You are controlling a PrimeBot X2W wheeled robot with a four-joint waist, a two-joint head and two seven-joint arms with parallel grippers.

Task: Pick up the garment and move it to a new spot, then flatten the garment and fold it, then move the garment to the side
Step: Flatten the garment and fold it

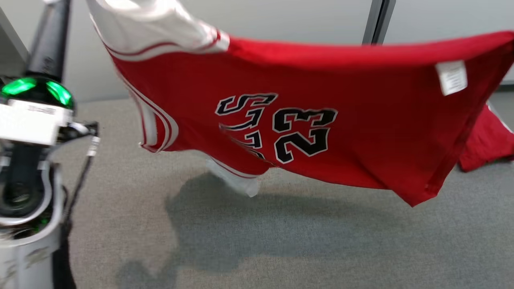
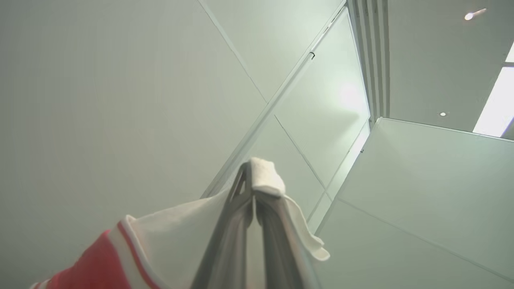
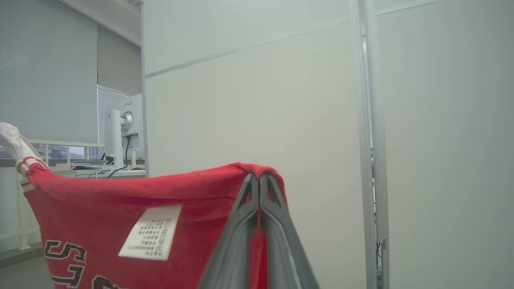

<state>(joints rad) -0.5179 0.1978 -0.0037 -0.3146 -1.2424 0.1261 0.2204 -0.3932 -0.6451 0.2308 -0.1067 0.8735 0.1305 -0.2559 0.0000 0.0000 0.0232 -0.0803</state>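
Aloft, garment (image 1: 321, 132) pinched by left gripper (image 2: 252, 192), right gripper (image 3: 259, 178), stretched between

Grey carpet (image 1: 321, 249); pale wall panels (image 3: 249, 100); blinds (image 3: 48, 72); monitor (image 3: 128, 116) by window.

The garment (image 1: 361, 120) is red cloth, matt, with a fine knit texture. Its trim (image 1: 160, 124) is white cloth with thin red piping. The numerals (image 1: 301, 132) are black with white edging, in a flat finish. The label (image 1: 451, 77) is a white printed tag. The floor (image 1: 281, 249) is grey carpet, rough and matt. The right gripper (image 3: 259, 178) has smooth, dark grey, semi-matt fingers (image 3: 237, 233). The left arm housing (image 1: 28, 122) is white, smooth and plastic-like. The wall panels (image 3: 249, 100) are pale, smooth and matt.
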